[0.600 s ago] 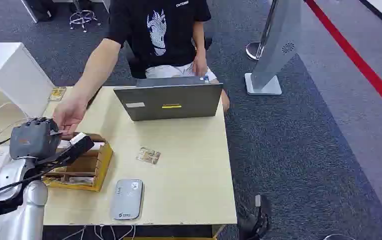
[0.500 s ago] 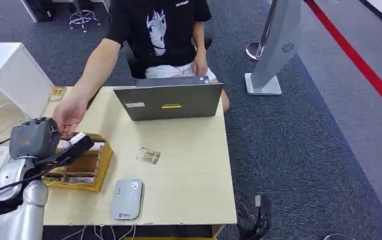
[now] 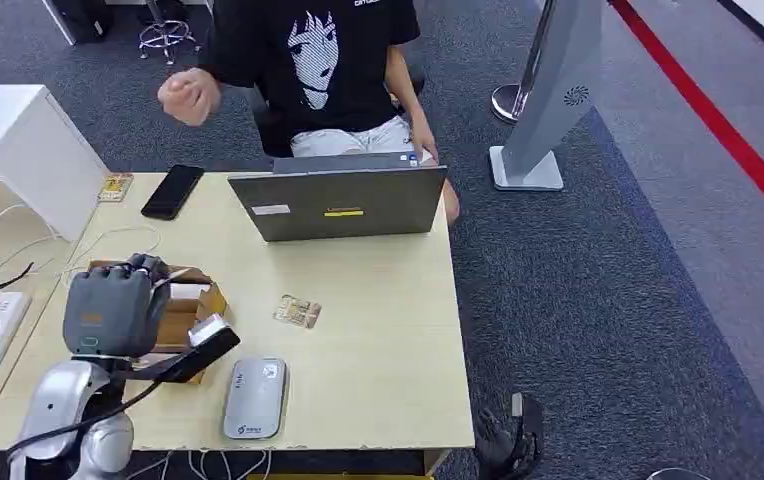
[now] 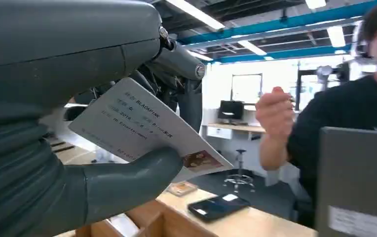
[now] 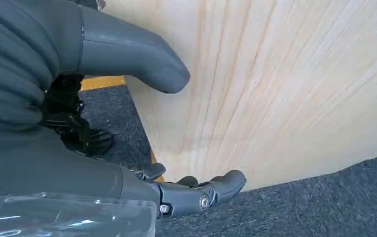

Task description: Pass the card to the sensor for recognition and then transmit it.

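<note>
Card reader [image 3: 254, 398]: the grey rounded sensor lies flat at the desk's near edge, just right of my left arm.
Desk [image 3: 378, 340]: I see pale wood, with a small packet [image 3: 297, 312] lying loose beyond the reader.
Wooden tray [image 3: 190, 305]: it sits under and just beyond my left robot hand, its compartments holding cards I cannot read.
Left robot hand [image 3: 110, 310]: I have it raised over the tray, thumb [image 4: 127, 180] pressed up against the fingers, closed on the card.
Card [image 4: 142, 129]: white, printed side showing, pinched at its lower edge and tilted up, clear of the desk.
Right robot hand [image 5: 127, 98]: low beside the desk edge, fingers [image 5: 206, 190] loosely curled, thumb apart, holding nothing.
Laptop [image 3: 338, 203]: its lid stands between me and the person.
Phone [image 3: 172, 190]: black, flat on the far left corner.
Person [image 3: 318, 70]: seated behind the laptop, one fist [image 3: 188, 97] raised in the air.
</note>
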### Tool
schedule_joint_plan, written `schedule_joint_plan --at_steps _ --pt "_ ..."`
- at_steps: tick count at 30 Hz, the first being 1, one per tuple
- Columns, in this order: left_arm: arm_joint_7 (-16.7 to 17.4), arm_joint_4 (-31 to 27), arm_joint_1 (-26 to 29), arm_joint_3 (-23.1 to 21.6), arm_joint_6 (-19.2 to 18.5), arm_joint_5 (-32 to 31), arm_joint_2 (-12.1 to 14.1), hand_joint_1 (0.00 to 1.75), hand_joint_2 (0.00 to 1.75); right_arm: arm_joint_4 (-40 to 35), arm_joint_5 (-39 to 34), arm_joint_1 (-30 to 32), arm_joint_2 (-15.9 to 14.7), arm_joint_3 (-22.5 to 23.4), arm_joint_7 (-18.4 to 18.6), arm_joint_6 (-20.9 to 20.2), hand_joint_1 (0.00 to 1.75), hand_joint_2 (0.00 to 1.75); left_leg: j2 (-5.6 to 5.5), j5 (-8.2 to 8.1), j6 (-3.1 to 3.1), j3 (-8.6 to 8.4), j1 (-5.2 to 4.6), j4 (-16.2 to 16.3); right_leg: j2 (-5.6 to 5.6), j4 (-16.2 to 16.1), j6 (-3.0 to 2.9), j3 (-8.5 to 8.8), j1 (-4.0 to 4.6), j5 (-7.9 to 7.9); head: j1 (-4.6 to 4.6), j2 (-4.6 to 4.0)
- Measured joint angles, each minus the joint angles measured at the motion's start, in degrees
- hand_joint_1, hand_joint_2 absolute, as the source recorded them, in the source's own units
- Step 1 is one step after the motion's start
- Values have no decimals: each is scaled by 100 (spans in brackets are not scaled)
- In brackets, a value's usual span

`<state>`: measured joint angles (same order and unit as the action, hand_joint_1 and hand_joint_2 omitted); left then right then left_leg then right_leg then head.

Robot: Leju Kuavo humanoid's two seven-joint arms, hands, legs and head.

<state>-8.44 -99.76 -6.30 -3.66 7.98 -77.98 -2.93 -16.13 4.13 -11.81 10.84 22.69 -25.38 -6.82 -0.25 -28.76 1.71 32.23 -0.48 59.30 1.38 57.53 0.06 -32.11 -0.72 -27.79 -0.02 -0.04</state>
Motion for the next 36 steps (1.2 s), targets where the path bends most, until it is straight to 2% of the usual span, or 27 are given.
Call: schedule_joint_plan --at_steps 6,8,16,21,25,29,32,36 --pt "-55 -83 631 -498 -59 48 -17 175 175 0 4 22 0 7 -44 -13 0 175 0 0 0 0 0 0 -2 0 0 0 0 0 0 0" --pt "-50 1 788 -599 -247 120 29 175 175 0 7 22 0 13 -52 -31 0 175 0 0 0 0 0 -1 -3 0 0 0 0 0 0 0" --pt "48 638 1205 -622 -756 492 356 175 175 0 83 23 0 39 -70 -77 0 175 0 0 -1 1 1 -2 -2 0 0 -1 0 0 -2 0" --pt "74 943 1238 -620 -863 568 534 175 175 0 133 20 0 59 -68 -79 0 175 -8 1 -1 -2 0 -3 -12 0 0 6 0 -1 -2 0" --pt "72 1085 1230 -620 -679 575 577 175 175 0 133 19 0 66 -68 -77 0 175 -8 4 -3 -2 0 -2 -12 0 1 6 0 1 0 0" --pt "0 1082 1192 -618 -223 444 527 175 175 -2 136 19 0 79 -70 -66 0 175 -9 8 1 -2 -1 -2 -12 0 3 6 0 4 0 0" --pt "-50 840 1151 -590 -2 387 479 175 175 -2 166 20 0 87 -70 -48 0 175 -8 8 1 -1 0 -1 -11 0 3 5 0 4 0 0" --pt "-111 325 929 -489 9 374 426 175 175 -4 232 20 7 103 -68 -44 0 175 -12 8 1 0 0 -1 -14 0 3 5 0 4 -2 0"
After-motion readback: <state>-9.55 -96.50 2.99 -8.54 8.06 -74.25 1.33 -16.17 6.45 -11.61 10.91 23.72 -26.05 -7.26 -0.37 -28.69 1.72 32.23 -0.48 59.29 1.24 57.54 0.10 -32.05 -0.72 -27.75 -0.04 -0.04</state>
